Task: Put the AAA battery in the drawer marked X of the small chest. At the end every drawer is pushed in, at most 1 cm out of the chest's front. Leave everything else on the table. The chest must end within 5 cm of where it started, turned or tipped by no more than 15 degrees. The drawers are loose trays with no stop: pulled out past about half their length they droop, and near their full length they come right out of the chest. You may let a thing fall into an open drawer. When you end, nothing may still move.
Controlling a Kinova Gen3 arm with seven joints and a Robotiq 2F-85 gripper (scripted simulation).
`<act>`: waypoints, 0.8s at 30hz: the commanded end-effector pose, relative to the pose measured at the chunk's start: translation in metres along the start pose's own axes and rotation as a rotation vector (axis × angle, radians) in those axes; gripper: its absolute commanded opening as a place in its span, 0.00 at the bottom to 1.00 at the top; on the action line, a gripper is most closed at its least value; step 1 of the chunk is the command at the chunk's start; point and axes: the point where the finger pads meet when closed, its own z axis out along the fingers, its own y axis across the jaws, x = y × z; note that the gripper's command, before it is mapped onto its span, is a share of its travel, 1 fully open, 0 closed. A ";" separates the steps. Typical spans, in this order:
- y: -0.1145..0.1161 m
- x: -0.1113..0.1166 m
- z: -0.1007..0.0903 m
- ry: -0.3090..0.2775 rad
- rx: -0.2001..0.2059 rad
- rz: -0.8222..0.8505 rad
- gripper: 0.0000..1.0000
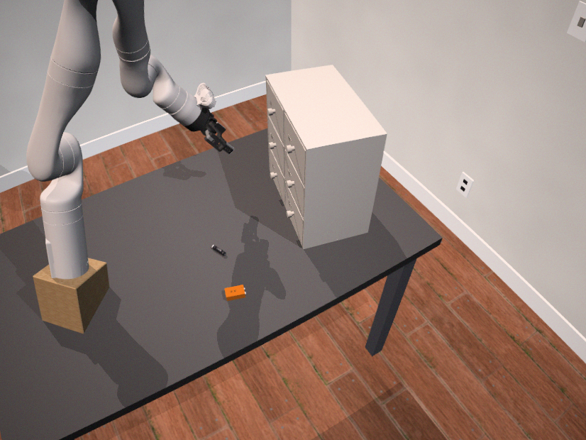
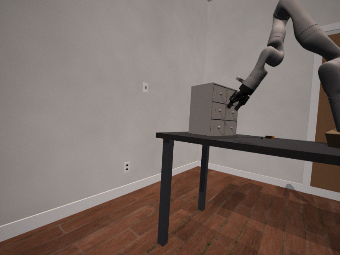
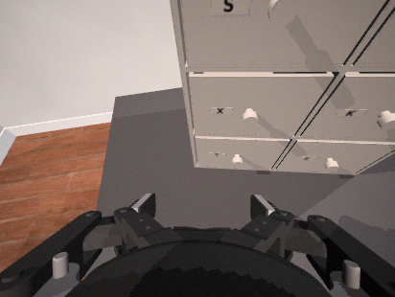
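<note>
My gripper stands fully open, fingers holding nothing, raised before the chest; the AAA battery lies below, well apart from my fingers, on the table, inward of its edges.

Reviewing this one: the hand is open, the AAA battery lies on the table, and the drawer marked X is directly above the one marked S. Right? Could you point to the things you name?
Not quite: the drawer marked X [image 1: 279, 153] [image 2: 230, 117] [image 3: 230, 125] is directly below the one marked S [image 1: 277, 121] [image 2: 231, 93] [image 3: 240, 40], as the wrist view shows. The rest stands.
</note>
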 end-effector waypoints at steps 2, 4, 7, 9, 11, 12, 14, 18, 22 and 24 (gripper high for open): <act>0.020 0.026 -0.013 -0.014 -0.047 0.023 1.00; 0.020 0.026 -0.017 -0.044 -0.047 0.024 1.00; 0.020 0.024 -0.024 -0.095 -0.047 0.027 1.00; 0.020 0.024 -0.024 -0.095 -0.047 0.027 1.00; 0.020 0.025 -0.028 -0.127 -0.049 0.028 1.00; 0.020 0.025 -0.030 -0.144 -0.049 0.029 1.00; 0.020 0.024 -0.034 -0.179 -0.049 0.030 1.00; 0.020 0.023 -0.043 -0.250 -0.047 0.033 1.00; 0.020 0.023 -0.051 -0.318 -0.047 0.035 1.00; 0.019 0.022 -0.055 -0.352 -0.045 0.036 1.00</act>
